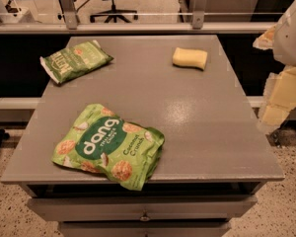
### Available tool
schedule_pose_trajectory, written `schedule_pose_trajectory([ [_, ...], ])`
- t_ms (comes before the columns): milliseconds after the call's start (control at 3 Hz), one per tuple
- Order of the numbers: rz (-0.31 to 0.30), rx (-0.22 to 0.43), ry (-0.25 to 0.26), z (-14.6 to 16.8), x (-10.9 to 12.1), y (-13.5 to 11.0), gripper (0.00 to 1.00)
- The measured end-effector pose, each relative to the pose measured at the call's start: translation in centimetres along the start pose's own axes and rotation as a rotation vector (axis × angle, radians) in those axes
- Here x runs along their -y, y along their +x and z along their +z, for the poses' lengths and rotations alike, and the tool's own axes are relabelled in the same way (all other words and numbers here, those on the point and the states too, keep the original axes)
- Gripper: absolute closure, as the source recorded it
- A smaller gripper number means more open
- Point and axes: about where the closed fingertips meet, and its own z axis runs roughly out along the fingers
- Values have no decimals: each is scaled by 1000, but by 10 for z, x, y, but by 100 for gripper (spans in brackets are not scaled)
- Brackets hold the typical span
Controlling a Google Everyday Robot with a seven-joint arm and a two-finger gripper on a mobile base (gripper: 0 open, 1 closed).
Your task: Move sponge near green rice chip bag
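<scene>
In the camera view, the only feed I had, the end effector [280,100] hung off the right edge of the counter [202,127], outside its surface and above floor level, with the pale bulk of the arm [293,31] above it. It was wide open. It carried nothing that I could make out.

The sponge [190,58] lay flat at the far right of the counter, touching nothing, well apart from both bags. The green rice chip bag [108,144] lay face up at the near left, one corner drooping over the front edge above the drawer [143,209]. A smaller olive-green bag [75,60] lay at the far left corner, roughly level with the sponge.

I judged that the task had not begun: the sponge sat on the side nearest the arm, which suited a reach in from the right. The carry would run diagonally toward the near left, and the bare counter just right of the big bag looked the sensible drop spot. I reckoned setting down too close to the front edge risked a fall.
</scene>
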Motion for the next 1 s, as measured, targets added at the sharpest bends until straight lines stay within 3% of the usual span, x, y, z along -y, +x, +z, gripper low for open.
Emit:
schedule_pose_trajectory([
  [333, 0, 0, 0, 0, 0, 0, 0],
  [667, 2, 39, 29, 10, 19, -9, 0],
  [1000, 4, 108, 70, 37, 61, -30, 0],
])
